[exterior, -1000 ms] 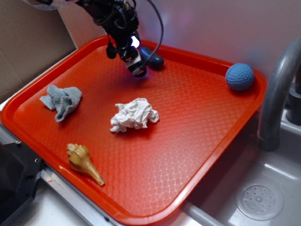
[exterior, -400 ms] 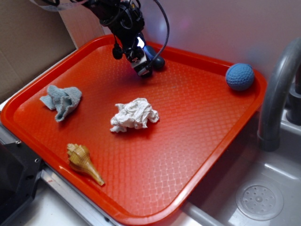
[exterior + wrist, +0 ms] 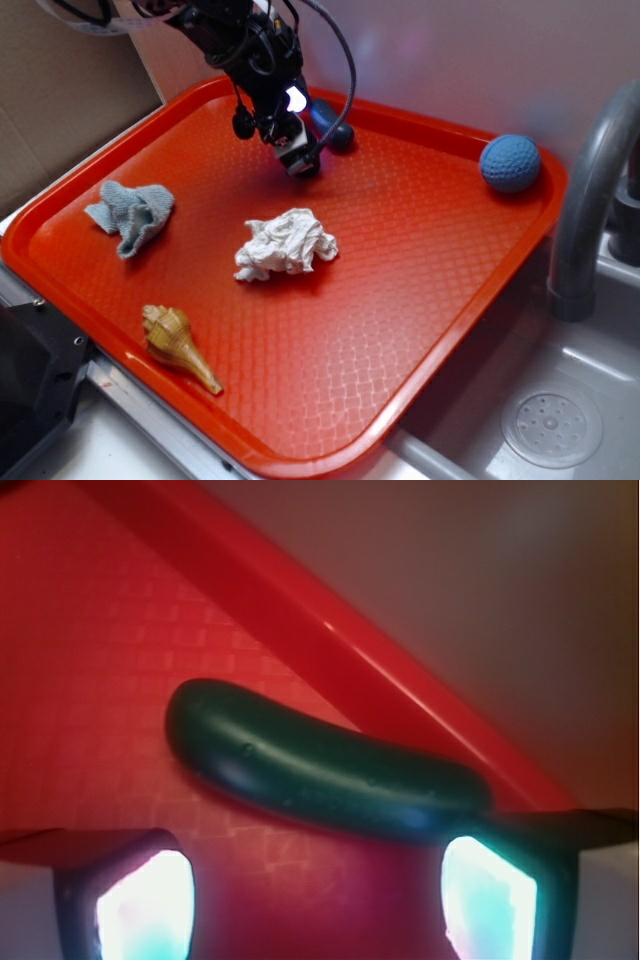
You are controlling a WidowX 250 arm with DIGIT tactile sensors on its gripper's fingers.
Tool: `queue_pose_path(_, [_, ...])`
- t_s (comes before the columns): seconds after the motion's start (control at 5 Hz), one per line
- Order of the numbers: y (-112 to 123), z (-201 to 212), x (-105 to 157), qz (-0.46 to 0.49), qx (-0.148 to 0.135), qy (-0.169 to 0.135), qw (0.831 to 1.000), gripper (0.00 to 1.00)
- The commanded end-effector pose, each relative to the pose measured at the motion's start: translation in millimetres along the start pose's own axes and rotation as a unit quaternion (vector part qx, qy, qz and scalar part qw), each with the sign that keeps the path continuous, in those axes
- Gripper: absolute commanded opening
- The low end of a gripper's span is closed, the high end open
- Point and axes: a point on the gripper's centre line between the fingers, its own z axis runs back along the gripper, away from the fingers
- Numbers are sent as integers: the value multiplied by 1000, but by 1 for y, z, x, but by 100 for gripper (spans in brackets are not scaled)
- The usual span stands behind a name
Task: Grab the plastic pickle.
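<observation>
A red plastic tray (image 3: 420,300) with a raised rim and a fine waffle-textured floor is seen beside a grey sink basin (image 3: 560,420) and a curved grey faucet pipe (image 3: 585,190). The plastic pickle (image 3: 320,765) is found at the tray's far rim, lying along the foot of the rim wall, so little room is left behind it, while bare tray floor lies open on its near side. It is shown as a smooth, glossy, very dark green capsule, slightly curved, with rounded ends and a few small bumps. The tool (image 3: 300,160) is held low over the tray just in front of the pickle; in the wrist view its two fingers are spread wide, one finger (image 3: 130,900) near each end of the pickle, with nothing gripped between them. Toward the tray's middle a crumpled white cloth (image 3: 285,245) is seen, a bunched grey-blue rag (image 3: 132,215) near the tray's left rim, a ridged tan spiral seashell (image 3: 180,345) near the front rim, and a blue textured ball (image 3: 510,163) in the far right corner.
</observation>
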Motion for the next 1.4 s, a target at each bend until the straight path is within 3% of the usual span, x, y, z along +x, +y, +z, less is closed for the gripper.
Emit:
queue_pose_path(0.0, [-7,8,9,-33,17,-23,999,100])
queue_pose_path(0.4, [-30,11,9,-62,11,-14,998,100])
queue_pose_path(0.6, [-17,15,9,89,7,-47,995,100])
queue_pose_path(0.8, [-1,32,5,243,-13,-45,969,100])
queue_pose_path(1.0, [14,46,-1,397,-45,-59,915,100])
queue_pose_path(1.2, [19,36,5,490,-28,-51,870,100])
